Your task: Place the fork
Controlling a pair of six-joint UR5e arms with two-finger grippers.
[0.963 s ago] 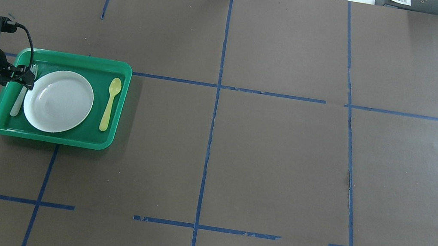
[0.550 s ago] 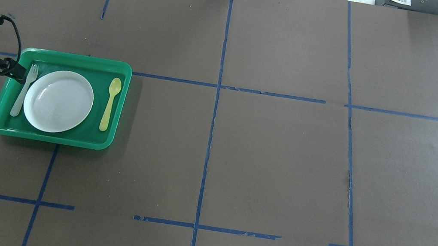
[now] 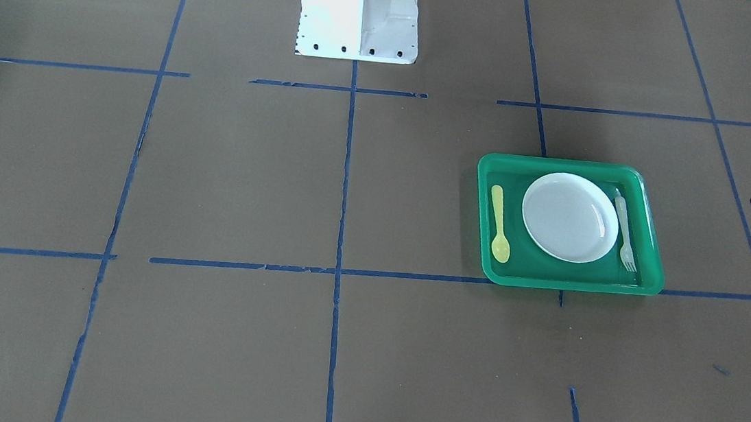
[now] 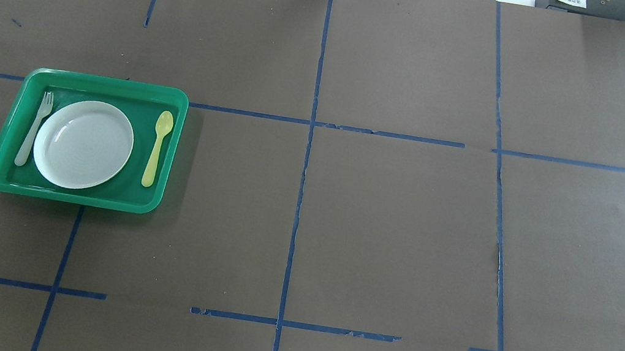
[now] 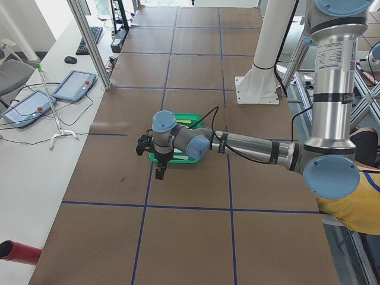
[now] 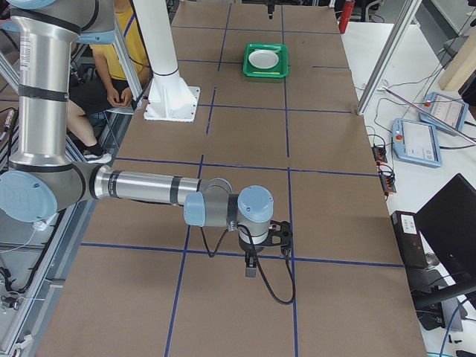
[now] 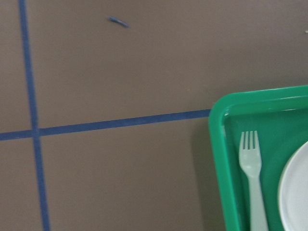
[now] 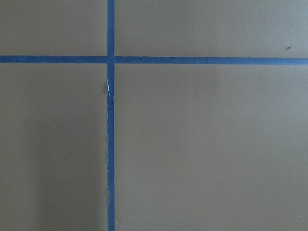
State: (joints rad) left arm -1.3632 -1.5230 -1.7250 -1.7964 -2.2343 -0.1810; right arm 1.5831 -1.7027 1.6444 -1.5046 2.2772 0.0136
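off the green tray's (image 4: pixel 77 197) nine o'clock side hangs the left gripper (image 5: pixel 159 174), seemingly empty, though whether its fingers are spread i cannot tell. the fork (image 4: pixel 34 128) lies flat in that tray, at the white plate's (image 4: pixel 83 144) nine o'clock, tines toward twelve. the right gripper (image 6: pixel 251 269), well apart, is equally unreadable.

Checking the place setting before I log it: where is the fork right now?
In the overhead view, at left, the fork lies flat in the green tray, between the tray's left wall and the white plate, tines toward the view's top.
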